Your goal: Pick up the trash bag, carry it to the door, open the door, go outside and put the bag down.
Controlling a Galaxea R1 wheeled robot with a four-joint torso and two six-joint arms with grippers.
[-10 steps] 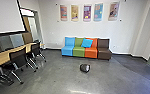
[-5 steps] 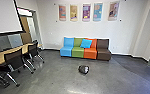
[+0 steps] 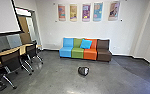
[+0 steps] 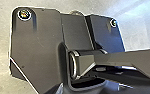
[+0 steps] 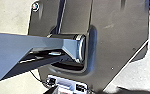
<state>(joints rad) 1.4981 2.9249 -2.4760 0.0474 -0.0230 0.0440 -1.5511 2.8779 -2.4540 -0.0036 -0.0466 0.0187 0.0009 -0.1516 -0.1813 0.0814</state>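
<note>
The dark trash bag (image 3: 83, 71), with a pale patch on its side, lies on the grey floor in the head view, a little in front of the coloured seats. Both wrist views look down on the robot's own dark base and jointed bar, with floor around it. How the grippers stand cannot be made out.
A row of blue, green, orange and brown seats (image 3: 90, 53) stands against the back wall, a blue cushion (image 3: 86, 44) on it. To the left are black wheeled chairs (image 3: 11, 61) at a long wooden table (image 3: 22, 49). A doorway (image 3: 28, 27) opens at the back left.
The head view has shifted as the robot moved; the bag shows slightly lower and more to the left than before. Nothing in the room has visibly moved by itself.
</note>
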